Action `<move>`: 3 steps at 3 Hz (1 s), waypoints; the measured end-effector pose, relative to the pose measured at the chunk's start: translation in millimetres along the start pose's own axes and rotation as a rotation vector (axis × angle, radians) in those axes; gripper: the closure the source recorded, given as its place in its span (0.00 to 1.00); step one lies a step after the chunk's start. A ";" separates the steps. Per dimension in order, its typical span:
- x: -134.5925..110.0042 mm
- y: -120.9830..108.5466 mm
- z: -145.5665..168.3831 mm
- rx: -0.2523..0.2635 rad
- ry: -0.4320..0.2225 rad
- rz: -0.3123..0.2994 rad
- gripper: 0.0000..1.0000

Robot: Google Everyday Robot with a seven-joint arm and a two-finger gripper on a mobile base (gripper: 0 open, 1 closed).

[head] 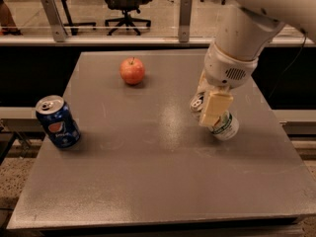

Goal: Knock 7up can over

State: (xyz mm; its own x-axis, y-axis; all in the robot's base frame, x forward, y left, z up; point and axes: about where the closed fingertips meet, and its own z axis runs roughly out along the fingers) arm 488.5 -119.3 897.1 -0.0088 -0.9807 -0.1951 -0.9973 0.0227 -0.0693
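Observation:
The 7up can, white with green lettering, is on the right part of the grey table. It is tipped far over, with its silver top pointing left and away and its base turned toward me. My gripper hangs from the white arm directly over the can, touches it and hides its middle.
A blue Pepsi can stands upright near the table's left edge. A red apple lies at the back centre. Behind the table runs a rail with posts, and office chairs stand beyond it.

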 end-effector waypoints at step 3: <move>-19.1 0.8 17.3 -0.014 0.188 -0.136 0.36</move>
State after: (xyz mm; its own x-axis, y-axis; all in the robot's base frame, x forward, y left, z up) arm 489.1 -97.2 883.8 0.1142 -0.9935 0.0007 -0.9911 -0.1140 -0.0685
